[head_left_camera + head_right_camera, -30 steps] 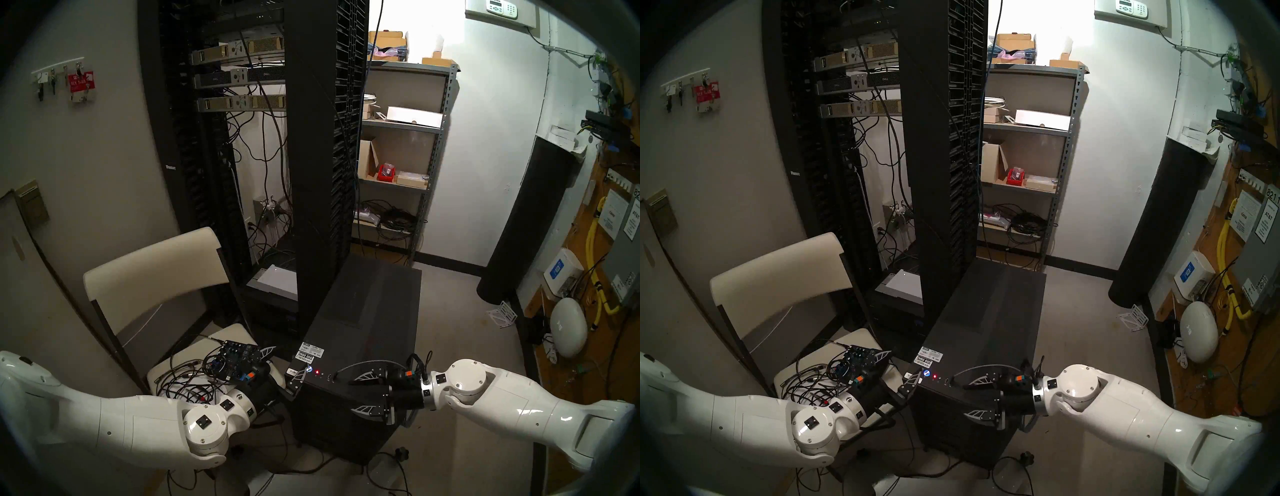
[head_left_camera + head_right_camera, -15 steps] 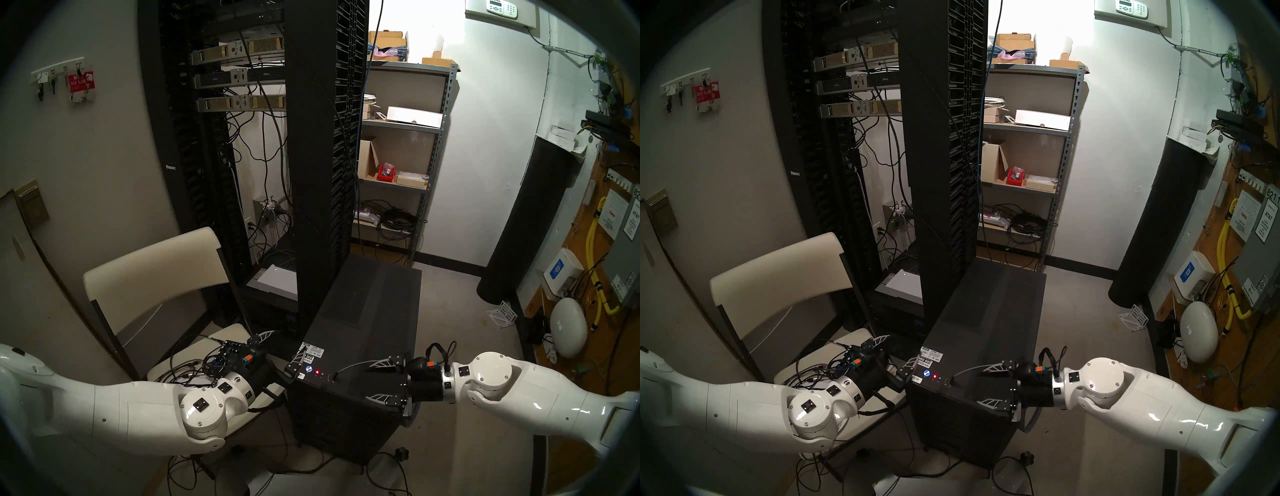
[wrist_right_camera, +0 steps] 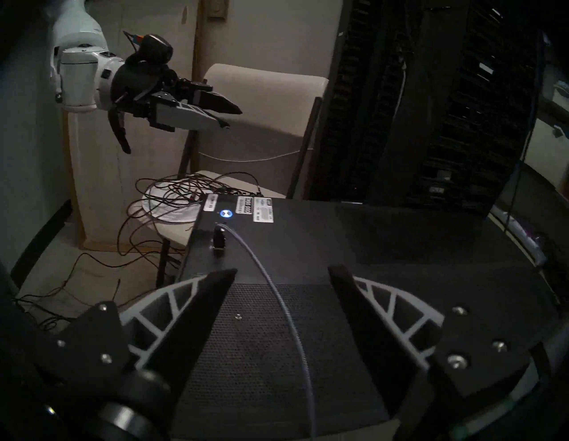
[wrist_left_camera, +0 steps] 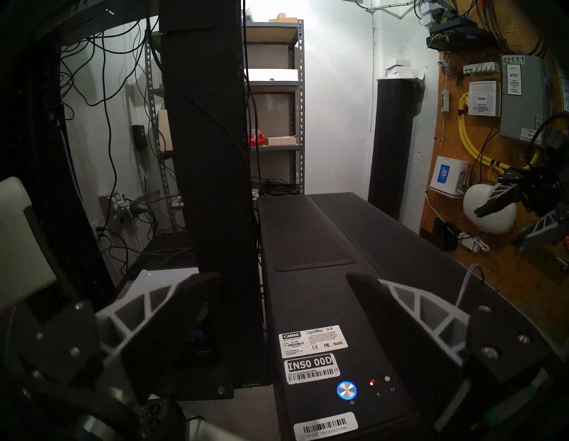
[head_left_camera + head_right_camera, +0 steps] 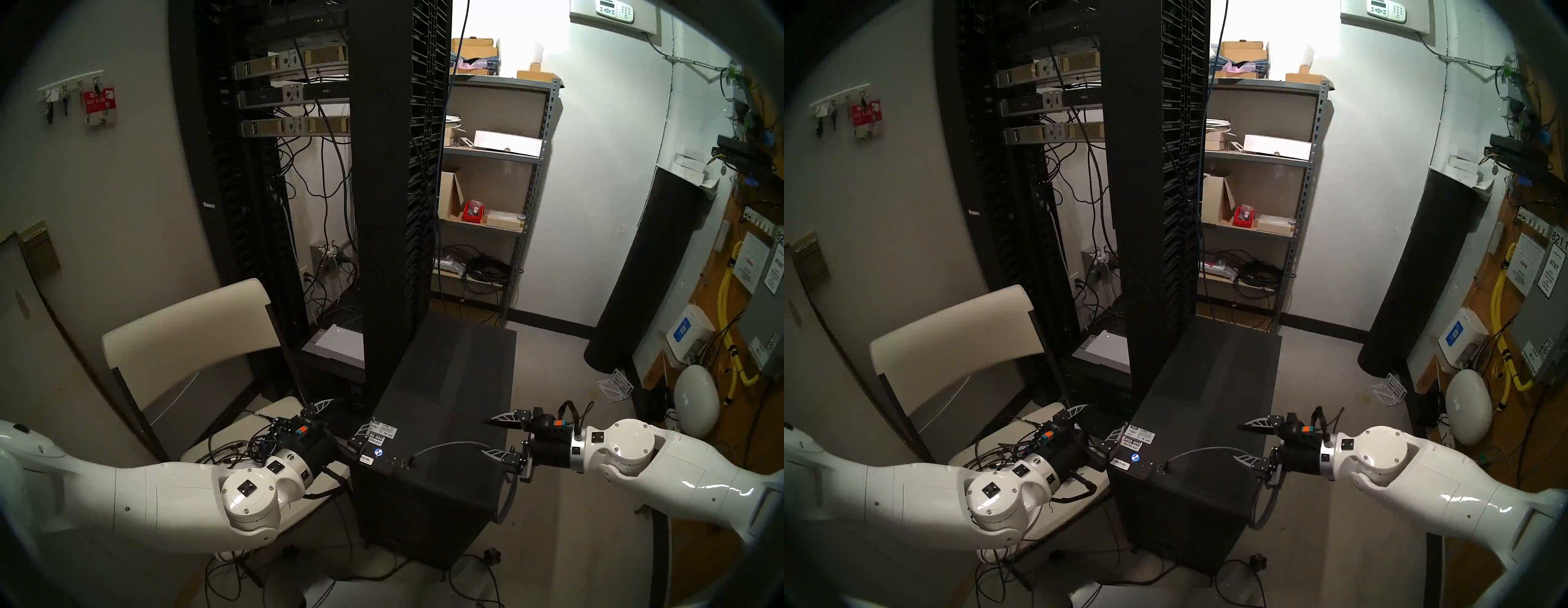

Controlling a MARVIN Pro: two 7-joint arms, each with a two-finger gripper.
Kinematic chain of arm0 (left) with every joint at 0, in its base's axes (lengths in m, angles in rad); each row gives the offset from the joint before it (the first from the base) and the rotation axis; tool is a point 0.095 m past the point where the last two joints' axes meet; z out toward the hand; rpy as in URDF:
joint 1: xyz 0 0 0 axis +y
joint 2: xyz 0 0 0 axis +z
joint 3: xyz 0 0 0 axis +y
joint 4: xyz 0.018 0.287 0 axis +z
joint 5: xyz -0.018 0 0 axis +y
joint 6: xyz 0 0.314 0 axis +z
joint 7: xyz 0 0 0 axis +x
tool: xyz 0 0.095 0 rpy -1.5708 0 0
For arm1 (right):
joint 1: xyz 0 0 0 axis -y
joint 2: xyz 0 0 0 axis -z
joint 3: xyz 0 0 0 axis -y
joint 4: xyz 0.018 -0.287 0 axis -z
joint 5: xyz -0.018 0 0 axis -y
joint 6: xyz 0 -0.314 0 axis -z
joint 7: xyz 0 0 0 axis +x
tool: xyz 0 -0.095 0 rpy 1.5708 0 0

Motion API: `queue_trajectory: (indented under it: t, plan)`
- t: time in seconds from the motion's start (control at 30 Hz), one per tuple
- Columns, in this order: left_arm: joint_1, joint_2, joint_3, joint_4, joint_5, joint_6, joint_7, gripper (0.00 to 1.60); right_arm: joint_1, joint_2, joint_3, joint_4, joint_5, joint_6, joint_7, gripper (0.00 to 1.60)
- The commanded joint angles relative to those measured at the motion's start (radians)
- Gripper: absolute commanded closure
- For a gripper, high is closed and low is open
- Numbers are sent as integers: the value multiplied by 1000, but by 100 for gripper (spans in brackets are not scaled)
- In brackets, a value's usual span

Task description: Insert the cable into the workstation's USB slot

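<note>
At nine o'clock of the head view sits the cream chair (image 5: 186, 335), its seat piled with thin black wires (image 5: 229, 456); over that seat the left gripper (image 5: 341, 418) has lifted up and back from the front-left corner of the workstation (image 5: 428, 429), where it was braced a second ago, and now hangs released and empty, one finger above the chair and the other over the barcode sticker (image 4: 311, 368). Toward the centre, the blue-ringed power button (image 4: 347, 390) glows beside the red light (image 4: 372, 382). Just right of these, the cable (image 3: 271, 286) has its dark plug standing upright in the USB slot (image 5: 405, 463), and the grey braid arcs toward three o'clock across the perforated top and drops over the case's right edge. At three o'clock the right gripper (image 5: 492, 437) has pulled away from the plug to the right edge of the case, fingers spread wide and holding nothing, the cord passing between them, contact unclear. Both arms backing off with the plug left standing suggests the insertion is done; whether it is seated to full depth cannot be judged from these views.
</note>
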State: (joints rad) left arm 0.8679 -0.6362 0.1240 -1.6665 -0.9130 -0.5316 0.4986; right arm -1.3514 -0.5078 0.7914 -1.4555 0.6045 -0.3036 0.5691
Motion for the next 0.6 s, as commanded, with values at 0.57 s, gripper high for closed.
queue_trajectory:
  t: [0.57]
  plan:
    - [-23,22,-21,-12,-21,-21,-8,0,35,-38,63,68,25,-59,-52,0]
